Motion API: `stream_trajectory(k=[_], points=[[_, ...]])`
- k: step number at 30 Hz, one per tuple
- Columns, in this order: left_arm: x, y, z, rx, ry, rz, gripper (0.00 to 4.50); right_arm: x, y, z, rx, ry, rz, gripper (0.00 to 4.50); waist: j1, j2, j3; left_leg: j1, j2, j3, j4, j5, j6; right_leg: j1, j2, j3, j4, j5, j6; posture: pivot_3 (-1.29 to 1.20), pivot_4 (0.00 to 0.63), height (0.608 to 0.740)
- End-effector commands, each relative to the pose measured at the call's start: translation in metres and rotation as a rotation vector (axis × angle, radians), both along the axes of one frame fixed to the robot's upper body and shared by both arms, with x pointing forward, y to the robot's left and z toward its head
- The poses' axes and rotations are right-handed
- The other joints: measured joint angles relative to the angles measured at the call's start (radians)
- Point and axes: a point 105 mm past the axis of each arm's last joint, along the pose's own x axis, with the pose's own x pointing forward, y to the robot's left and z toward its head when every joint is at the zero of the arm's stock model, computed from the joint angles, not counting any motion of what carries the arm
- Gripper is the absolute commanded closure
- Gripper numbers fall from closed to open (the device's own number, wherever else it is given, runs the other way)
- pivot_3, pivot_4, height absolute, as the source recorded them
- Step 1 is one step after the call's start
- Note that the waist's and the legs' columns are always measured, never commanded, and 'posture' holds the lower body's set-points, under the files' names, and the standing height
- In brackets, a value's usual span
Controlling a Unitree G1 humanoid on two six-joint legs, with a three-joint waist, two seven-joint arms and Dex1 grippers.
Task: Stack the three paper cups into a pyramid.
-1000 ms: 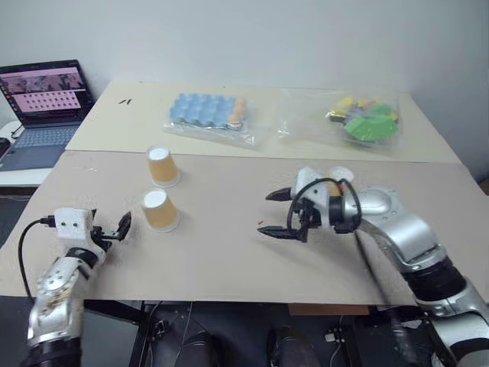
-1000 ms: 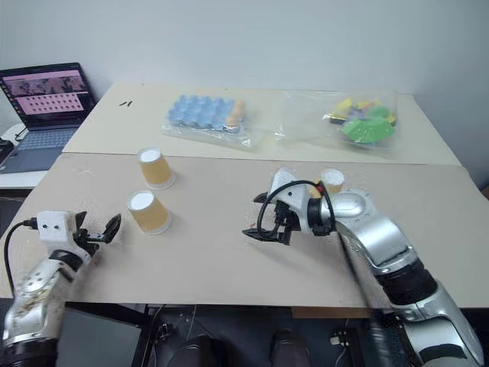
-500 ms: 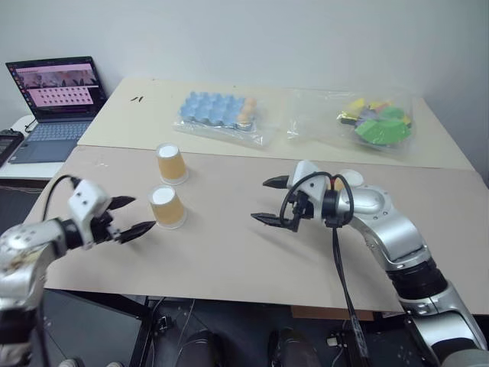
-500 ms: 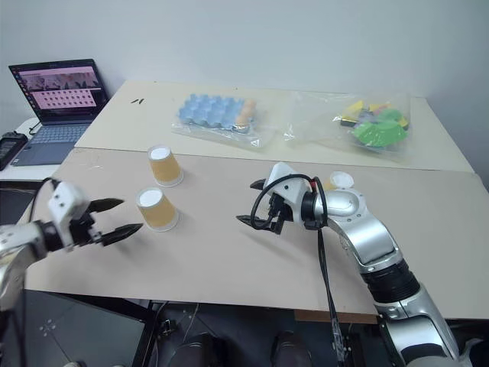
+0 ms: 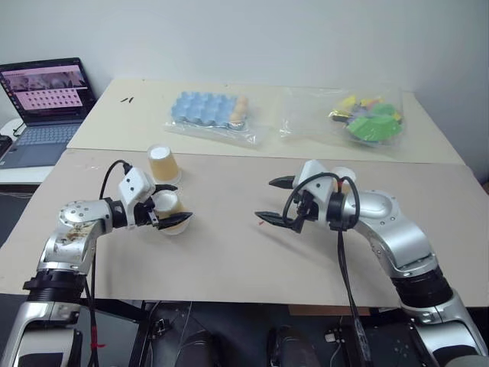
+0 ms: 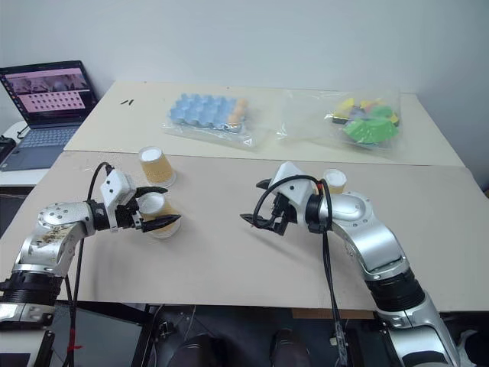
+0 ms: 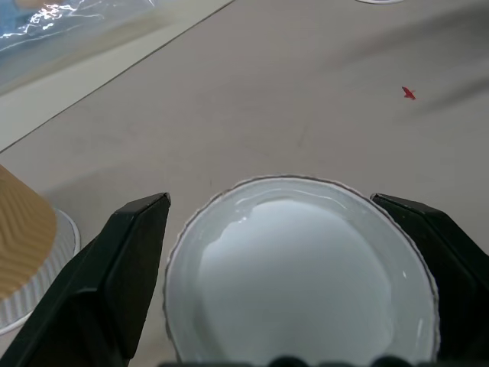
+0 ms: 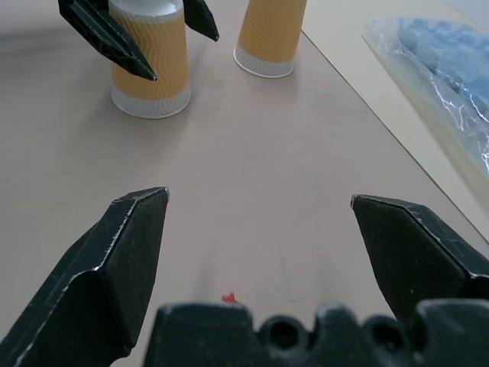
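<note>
- My left gripper [image 6: 155,210] has its two black fingers spread wide on either side of the near cup [image 5: 167,209]; that cup stands upside down, white base up, on the table [image 5: 229,252]. My left wrist view shows a finger on each flank of the base with a gap on the left side only, so I judge nothing is gripped yet.
- The second cup [image 6: 155,166] stands just beyond the near cup, toward the table's far side, also upside down, apart from it (a gap shows between them in my right wrist view).
- The third cup [image 6: 333,180] is well off to the right of the near cup, just behind my right arm.
- My right gripper [image 5: 281,202] hovers over bare table between the near cup and the third cup, fingers wide and empty, pointing toward the near cup.
- Progress, as I judge it: no pyramid yet. All three cups stand singly on the table; none rests on another.
- Left to do: close on the near cup, set two cups side by side touching, then put the last one on top.
</note>
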Motion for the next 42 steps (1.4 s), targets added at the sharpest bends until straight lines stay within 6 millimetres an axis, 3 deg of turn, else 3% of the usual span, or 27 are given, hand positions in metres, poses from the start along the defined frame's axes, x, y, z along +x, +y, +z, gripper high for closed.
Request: stream_trajectory(k=[1, 2, 5, 8, 10, 16, 22, 27, 31, 36, 38, 39, 41, 42], points=[[0.002, 0.001, 0.018, -0.026, -0.055, 0.001, 0.04, -0.001, 0.000, 0.016, 0.017, -0.063, -0.007, 0.00, 0.000, 0.000, 0.000, 0.000, 0.000, 0.000, 0.000, 0.000, 0.000, 0.000, 0.000, 0.000, 0.000, 0.000, 0.000, 0.00, 0.150, 0.733], [0.002, 0.001, 0.018, -0.027, -0.055, 0.003, 0.04, -0.001, 0.000, 0.017, 0.016, -0.065, -0.006, 0.00, 0.001, 0.000, 0.000, 0.000, 0.000, 0.000, 0.000, 0.000, 0.000, 0.000, 0.000, 0.000, 0.000, 0.000, 0.000, 0.00, 0.150, 0.733], [0.001, 0.001, 0.017, -0.031, -0.053, 0.003, 0.78, 0.001, 0.002, 0.019, 0.009, -0.079, -0.007, 0.00, 0.001, 0.000, 0.000, 0.000, 0.000, 0.000, 0.000, 0.000, 0.000, 0.000, 0.000, 0.000, 0.000, 0.000, 0.000, 0.00, 0.150, 0.733], [0.000, 0.002, 0.016, -0.036, -0.039, 0.009, 1.83, 0.001, 0.003, 0.024, 0.011, -0.089, -0.004, 0.00, 0.001, 0.000, 0.000, 0.000, 0.000, 0.000, 0.000, 0.000, 0.000, 0.000, 0.000, 0.000, 0.000, 0.000, 0.000, 0.00, 0.150, 0.733], [0.001, 0.003, 0.016, -0.037, -0.035, 0.019, 1.88, 0.001, 0.004, 0.025, 0.009, -0.091, 0.000, 0.00, 0.001, 0.000, 0.000, 0.000, 0.000, 0.000, 0.000, 0.000, 0.000, 0.000, 0.000, 0.000, 0.000, 0.000, 0.000, 0.00, 0.150, 0.733], [0.004, -0.017, 0.026, -0.083, -0.050, -0.016, 1.88, 0.003, 0.002, 0.028, 0.011, -0.102, -0.015, 0.00, 0.003, 0.000, 0.000, 0.000, 0.000, 0.000, 0.000, 0.000, 0.000, 0.000, 0.000, 0.000, 0.000, 0.000, 0.000, 0.00, 0.150, 0.733], [0.006, -0.089, 0.038, -0.132, -0.081, -0.218, 1.88, 0.015, -0.011, 0.050, 0.031, -0.191, -0.107, 0.00, 0.013, 0.000, 0.000, -0.002, -0.001, 0.000, 0.003, 0.000, 0.000, 0.002, 0.000, -0.002, 0.000, 0.000, 0.000, 0.00, 0.150, 0.733], [0.005, -0.138, 0.007, -0.025, -0.042, -0.363, 1.88, 0.019, -0.022, 0.067, 0.067, -0.236, -0.170, 0.00, 0.011, 0.000, 0.000, -0.001, -0.001, 0.002, 0.003, 0.000, 0.000, 0.003, 0.000, -0.002, 0.000, 0.000, 0.000, 0.00, 0.150, 0.733], [0.008, -0.165, -0.009, -0.031, 0.001, -0.421, 1.88, 0.016, -0.026, 0.069, 0.076, -0.241, -0.182, 0.00, 0.004, 0.000, 0.000, -0.001, -0.001, 0.002, 0.003, 0.000, 0.000, 0.003, 0.000, -0.002, 0.000, 0.000, 0.000, 0.00, 0.150, 0.733], [0.019, -0.173, -0.019, 0.006, -0.020, -0.414, 1.88, 0.011, -0.025, 0.069, 0.084, -0.234, -0.188, 0.00, 0.006, 0.000, 0.000, 0.002, -0.001, 0.000, 0.004, 0.000, 0.000, 0.006, 0.000, -0.002, 0.000, 0.000, 0.000, 0.00, 0.150, 0.733], [0.020, -0.173, -0.014, -0.007, -0.040, -0.421, 0.90, 0.011, -0.026, 0.068, 0.084, -0.232, -0.193, 0.00, 0.006, 0.000, 0.000, 0.002, -0.001, -0.002, 0.004, 0.000, 0.001, 0.006, 0.000, -0.001, 0.000, 0.000, 0.000, 0.00, 0.150, 0.733], [0.018, -0.173, -0.008, -0.022, -0.055, -0.436, 0.80, 0.011, -0.026, 0.067, 0.084, -0.229, -0.197, 0.00, 0.005, 0.000, 0.000, 0.002, -0.001, -0.003, 0.005, 0.000, 0.001, 0.006, 0.000, -0.001, 0.001, 0.000, 0.000, 0.00, 0.150, 0.733], [0.016, -0.172, 0.005, -0.046, -0.088, -0.443, 0.09, 0.012, -0.027, 0.064, 0.081, -0.221, -0.202, 0.00, 0.005, 0.000, 0.000, 0.001, -0.001, -0.003, 0.005, 0.000, 0.001, 0.004, 0.000, -0.001, 0.001, 0.000, 0.000, 0.00, 0.150, 0.733], [0.015, -0.169, 0.013, -0.057, -0.105, -0.440, 0.09, 0.013, -0.027, 0.064, 0.085, -0.217, -0.202, 0.00, 0.004, 0.000, 0.000, 0.000, -0.001, -0.003, 0.005, 0.000, 0.001, 0.004, 0.000, -0.001, 0.001, 0.000, 0.000, 0.00, 0.150, 0.733]])
